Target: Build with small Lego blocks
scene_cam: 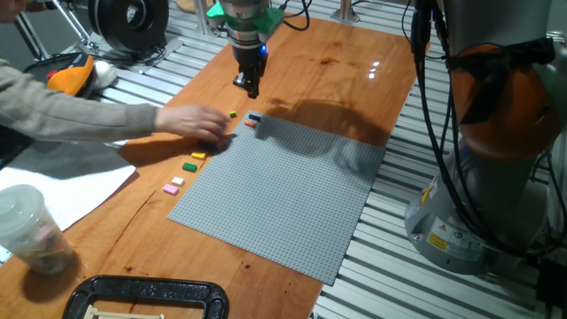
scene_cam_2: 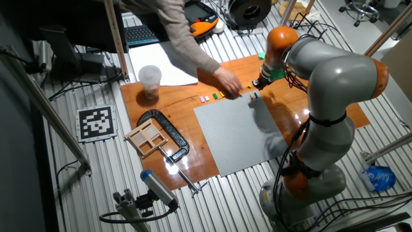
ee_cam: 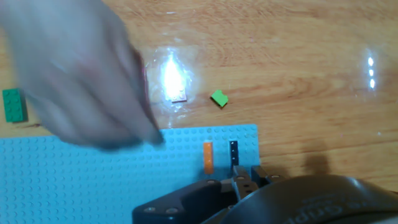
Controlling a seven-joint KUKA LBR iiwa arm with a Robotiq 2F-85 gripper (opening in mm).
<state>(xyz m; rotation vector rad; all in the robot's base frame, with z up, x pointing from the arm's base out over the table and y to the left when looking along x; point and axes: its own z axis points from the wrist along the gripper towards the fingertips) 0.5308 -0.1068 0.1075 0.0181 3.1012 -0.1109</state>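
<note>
Your gripper point(scene_cam: 250, 86) hangs above the wood near the grey baseplate's point(scene_cam: 283, 195) corner; its jaws look closed on something small, fingertips nearly together in the hand view; a person's hand point(scene_cam: 197, 121) reaches in beside it. The hand view and the fixed view both show an orange brick point(ee_cam: 208, 157) and a black brick point(ee_cam: 233, 152) standing on the plate; the fixed view alone shows pink bricks point(scene_cam: 174, 185) on the table point(scene_cam: 345, 62).
</note>
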